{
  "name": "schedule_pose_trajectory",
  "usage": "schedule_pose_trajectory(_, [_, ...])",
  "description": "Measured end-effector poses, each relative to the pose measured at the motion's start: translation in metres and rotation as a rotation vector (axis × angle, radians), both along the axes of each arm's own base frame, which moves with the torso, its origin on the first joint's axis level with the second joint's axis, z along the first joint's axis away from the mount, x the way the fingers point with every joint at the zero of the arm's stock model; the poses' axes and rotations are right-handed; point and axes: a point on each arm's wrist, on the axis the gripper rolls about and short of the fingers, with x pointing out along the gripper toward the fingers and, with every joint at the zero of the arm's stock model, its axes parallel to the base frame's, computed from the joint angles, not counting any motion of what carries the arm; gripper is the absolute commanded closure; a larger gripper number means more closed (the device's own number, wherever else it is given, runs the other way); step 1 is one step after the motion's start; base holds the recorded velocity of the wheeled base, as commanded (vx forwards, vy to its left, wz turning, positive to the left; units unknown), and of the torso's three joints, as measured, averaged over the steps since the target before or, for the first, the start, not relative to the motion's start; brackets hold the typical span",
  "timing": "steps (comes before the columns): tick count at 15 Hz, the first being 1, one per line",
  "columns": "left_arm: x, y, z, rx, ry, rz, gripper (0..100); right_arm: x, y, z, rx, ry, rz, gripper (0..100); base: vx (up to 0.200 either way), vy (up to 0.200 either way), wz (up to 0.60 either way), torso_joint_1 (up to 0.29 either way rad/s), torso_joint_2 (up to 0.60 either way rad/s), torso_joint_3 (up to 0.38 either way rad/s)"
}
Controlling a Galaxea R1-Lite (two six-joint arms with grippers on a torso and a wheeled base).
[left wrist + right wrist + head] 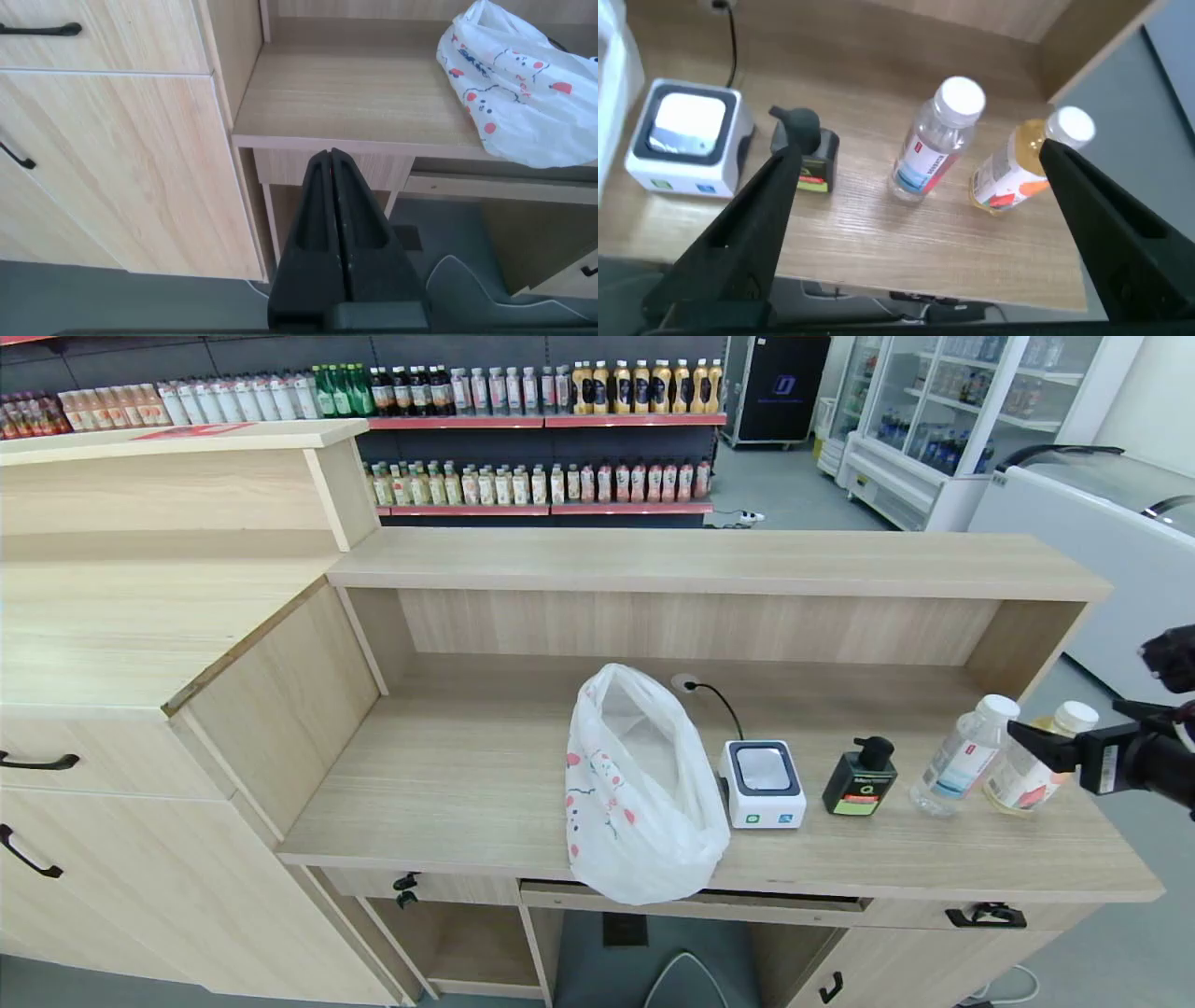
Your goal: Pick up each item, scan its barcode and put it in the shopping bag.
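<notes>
A white shopping bag with red and blue print stands open on the wooden counter. Right of it come a white barcode scanner, a dark green pump bottle, a clear water bottle and a yellowish drink bottle. My right gripper hangs open at the counter's right end, just above the two bottles. In the right wrist view its spread fingers frame the clear bottle, the drink bottle and the pump bottle. My left gripper is shut and empty, low in front of the counter's left end, with the bag off to one side.
A raised back shelf runs behind the counter, and a taller cabinet closes the left side. The scanner's black cable leads to a hole in the counter. Drawers with black handles sit below the front edge.
</notes>
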Motion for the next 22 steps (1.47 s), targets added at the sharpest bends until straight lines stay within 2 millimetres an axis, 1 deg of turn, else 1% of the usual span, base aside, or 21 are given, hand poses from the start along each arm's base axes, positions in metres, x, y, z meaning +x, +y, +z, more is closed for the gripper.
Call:
schedule_pose_trajectory(2, [0.0,0.0,0.0,0.0,0.0,0.0,100,0.026,-0.018,-0.023,-0.066,0.087,0.093,0,0.0,0.0,0.0,0.0,0.0,0.0])
schedule_pose_trajectory(3, [0.0,0.0,0.0,0.0,0.0,0.0,100,0.036,-0.025,-0.034,-0.078,0.128,0.125,0,0.0,0.0,0.0,0.0,0.0,0.0])
schedule_pose_trajectory(6, [0.0,0.0,0.0,0.0,0.0,0.0,100,0.061,-0.034,-0.058,-0.12,0.183,0.232,0,0.0,0.0,0.0,0.0,0.0,0.0])
schedule_pose_trajectory(8, [0.0,0.0,0.0,0.0,0.0,0.0,100,0.076,-0.029,-0.071,-0.115,0.194,0.309,0,0.0,0.0,0.0,0.0,0.0,0.0])
schedule_pose_trajectory(11, [0.0,0.0,0.0,0.0,0.0,0.0,100,0.09,-0.016,-0.088,-0.096,0.213,0.409,0,0.0,0.0,0.0,0.0,0.0,0.0])
schedule_pose_trajectory(13, [0.0,0.0,0.0,0.0,0.0,0.0,100,0.097,-0.012,-0.096,-0.111,0.222,0.438,0,0.0,0.0,0.0,0.0,0.0,0.0])
schedule_pose_trajectory(17, [0.0,0.0,0.0,0.0,0.0,0.0,100,0.113,-0.012,-0.11,-0.15,0.216,0.467,0,0.0,0.0,0.0,0.0,0.0,0.0])
schedule_pose_trajectory(22, [0.0,0.0,0.0,0.0,0.0,0.0,100,0.128,-0.012,-0.127,-0.136,0.211,0.51,0,0.0,0.0,0.0,0.0,0.0,0.0])
